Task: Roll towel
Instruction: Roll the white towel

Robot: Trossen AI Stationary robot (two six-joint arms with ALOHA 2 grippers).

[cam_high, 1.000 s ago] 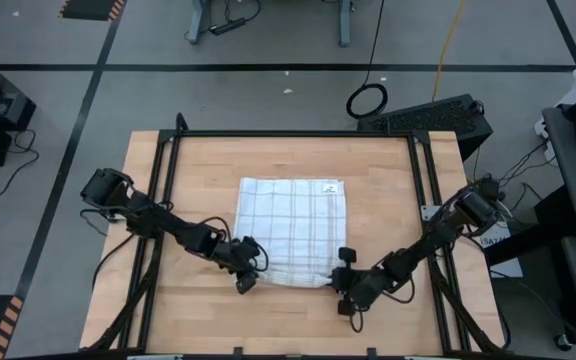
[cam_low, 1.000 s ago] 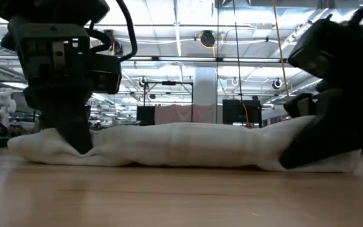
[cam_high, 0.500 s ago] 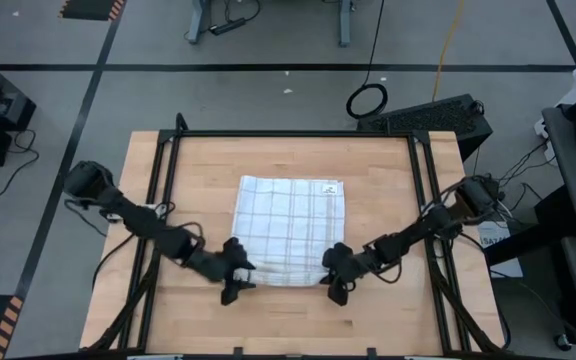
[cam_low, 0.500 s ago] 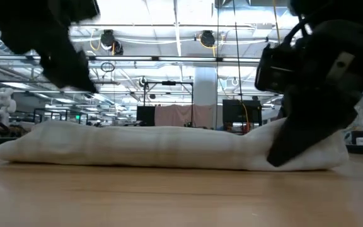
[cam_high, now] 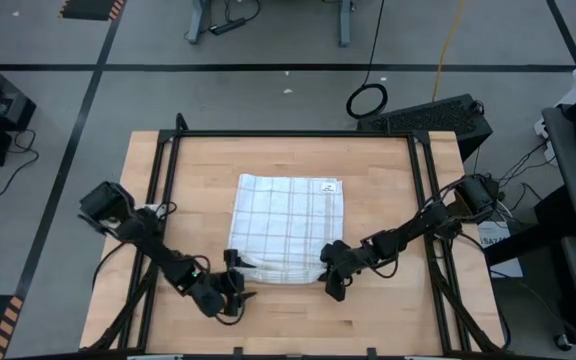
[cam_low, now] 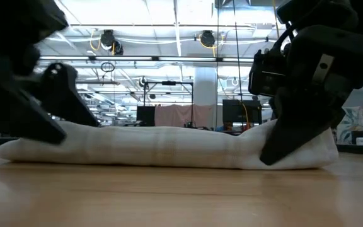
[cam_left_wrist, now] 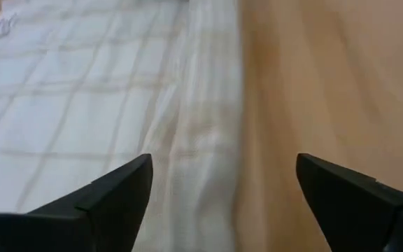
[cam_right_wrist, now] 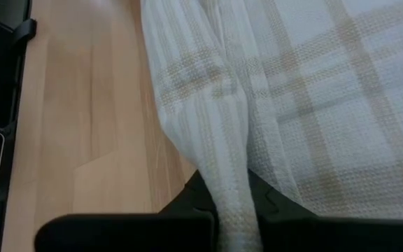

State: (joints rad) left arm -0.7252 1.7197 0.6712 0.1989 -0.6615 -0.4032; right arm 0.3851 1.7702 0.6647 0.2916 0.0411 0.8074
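The white grid-checked towel (cam_high: 286, 225) lies flat on the wooden table (cam_high: 388, 180). Its label (cam_high: 326, 186) is at the far edge, and its near edge (cam_low: 162, 148) is rolled into a low ridge. My left gripper (cam_high: 236, 280) stands open by the towel's near left corner. In the left wrist view its fingers (cam_left_wrist: 121, 192) stand on either side of the rolled edge (cam_left_wrist: 201, 147) without touching it. My right gripper (cam_high: 330, 277) is shut on the towel's near right corner. My right gripper pinches a bunched fold at the near right corner (cam_right_wrist: 231, 189) of the towel between its two fingers. It comes slanting down from the table's right side. That corner (cam_low: 307, 148) is drawn up a little, and the rest of the towel lies on the table.
Black frame rails (cam_high: 166, 170) run along the table's left and right sides and along its far edge. Bare wood lies in front of the towel toward the near edge (cam_low: 181, 195). A black case (cam_high: 438, 115) and a cable loop (cam_high: 368, 100) lie on the floor beyond.
My left gripper has opened, let go of the towel's near left corner, rolled, and drawn back toward the table's near edge. My right gripper has carried the near right corner a little toward the far left. The towel's near edge has shifted toward the far edge.
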